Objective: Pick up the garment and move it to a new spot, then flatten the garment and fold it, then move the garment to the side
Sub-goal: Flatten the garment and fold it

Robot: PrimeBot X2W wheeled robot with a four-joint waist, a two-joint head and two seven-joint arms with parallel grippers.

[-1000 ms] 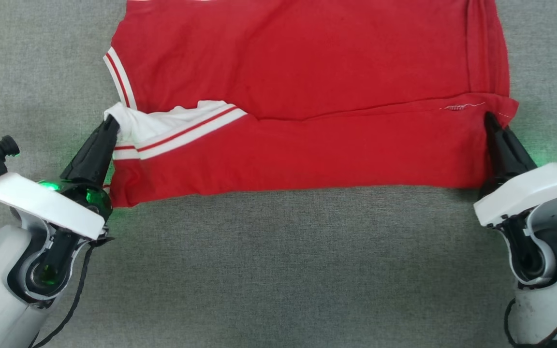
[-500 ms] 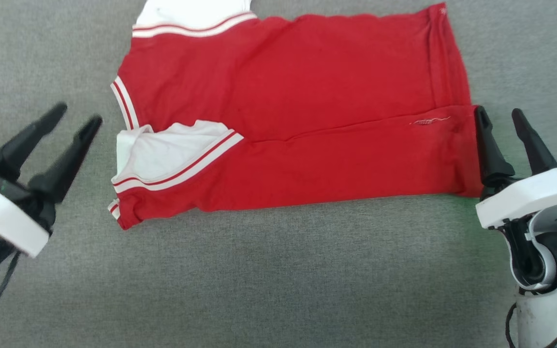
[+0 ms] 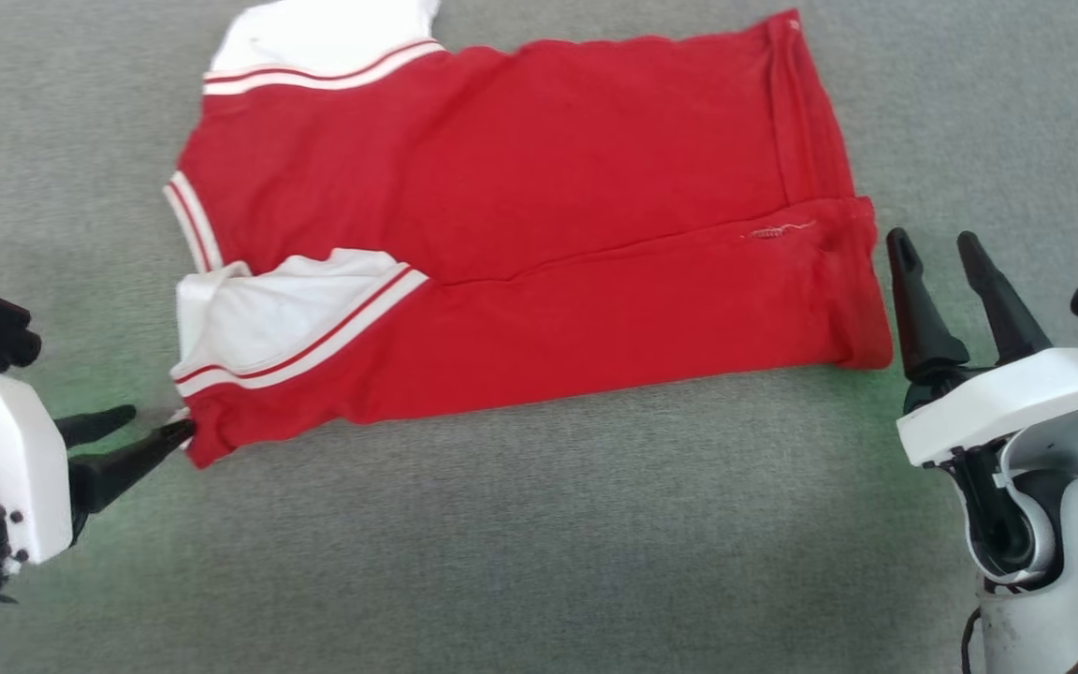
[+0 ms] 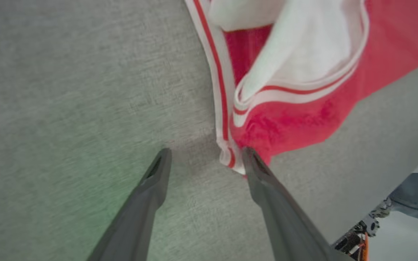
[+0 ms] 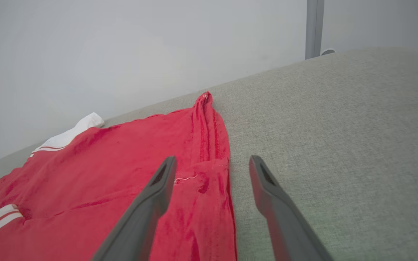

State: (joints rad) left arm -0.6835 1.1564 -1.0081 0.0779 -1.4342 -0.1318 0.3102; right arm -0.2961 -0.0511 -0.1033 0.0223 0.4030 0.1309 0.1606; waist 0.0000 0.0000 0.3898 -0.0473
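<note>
Garment (image 3: 539, 234) lies on the bench (image 3: 539, 562), near long edge folded up over the body, white sleeve showing at its L end. L hand (image 3: 161, 418): fingers spread, one tip at the near-L corner, nothing gripped. R hand (image 3: 930, 236): spread, empty, just beside the R edge. Risk: if you close L now, it may pinch one layer only or push the cloth, undoing the fold

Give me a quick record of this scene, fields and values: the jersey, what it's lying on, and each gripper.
garment: red jersey, spread out, near long edge folded over
sleeve: white with red stripe trim, lying on top at the near-left
surface: grey fabric
left gripper: open, fingertips at the jersey's near-left corner
right gripper: open, beside the jersey's right edge, holding nothing
</note>
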